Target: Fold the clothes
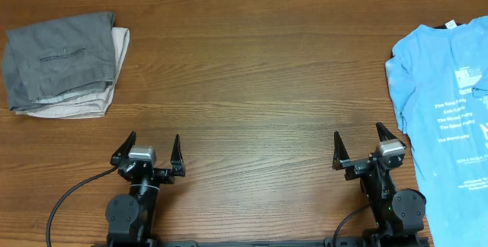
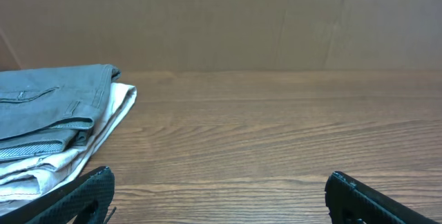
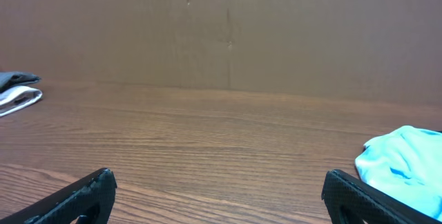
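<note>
A light blue T-shirt (image 1: pixel 450 102) with white printed text lies spread at the table's right edge, running off the frame. Its near sleeve shows at the right of the right wrist view as a blue T-shirt edge (image 3: pixel 404 165). My right gripper (image 1: pixel 358 145) stands open near the front edge, just left of the shirt, with nothing between its fingers. My left gripper (image 1: pixel 150 147) is open too, low on the left side of the table, far from the shirt. In both wrist views only bare wood lies between the fingertips.
A folded stack of grey and beige garments (image 1: pixel 65 64) lies at the far left, also seen as the folded stack (image 2: pixel 55 124) in the left wrist view. A brown cardboard wall (image 2: pixel 221 20) backs the wooden table (image 1: pixel 252 72).
</note>
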Controlling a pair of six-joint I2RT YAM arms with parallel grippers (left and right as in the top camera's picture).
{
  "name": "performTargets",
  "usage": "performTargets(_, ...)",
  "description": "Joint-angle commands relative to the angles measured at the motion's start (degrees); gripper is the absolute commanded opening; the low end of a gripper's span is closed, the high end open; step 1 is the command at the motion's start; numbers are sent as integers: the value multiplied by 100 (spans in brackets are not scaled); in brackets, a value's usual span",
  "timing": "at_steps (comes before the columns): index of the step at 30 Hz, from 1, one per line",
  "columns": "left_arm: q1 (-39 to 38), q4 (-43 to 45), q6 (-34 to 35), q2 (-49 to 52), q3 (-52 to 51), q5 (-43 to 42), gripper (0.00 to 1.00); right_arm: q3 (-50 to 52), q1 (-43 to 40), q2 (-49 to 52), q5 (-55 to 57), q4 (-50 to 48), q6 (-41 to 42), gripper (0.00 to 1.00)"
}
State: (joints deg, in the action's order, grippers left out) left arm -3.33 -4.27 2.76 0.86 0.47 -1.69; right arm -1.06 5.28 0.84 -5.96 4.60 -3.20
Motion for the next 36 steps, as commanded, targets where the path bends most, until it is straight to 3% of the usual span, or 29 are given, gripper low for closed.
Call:
performTargets(1, 31, 0, -111, -61, -20, -66, 100, 61, 20, -61, -118, -42, 26, 100)
performTargets(7, 31, 0, -111, -61, -20, -66, 100, 61, 20, -61, -155, -92, 55, 100)
performTargets(12, 31, 0, -109, -59, -20, -66, 100, -63, 20, -61, -468, -407, 1054, 100)
performTargets(16, 31, 2, -111, -61, -20, -66, 100, -691, 20, -61, -461, 92, 1058, 100)
performTargets(23, 31, 0, -111, -61, -20, -66, 100, -2577, 20, 319, -247, 1515, 1075, 100)
performTargets(36, 31, 0, -109, -61, -20, -66, 100, -6964, 17, 3119, 835, 4437, 1054, 100)
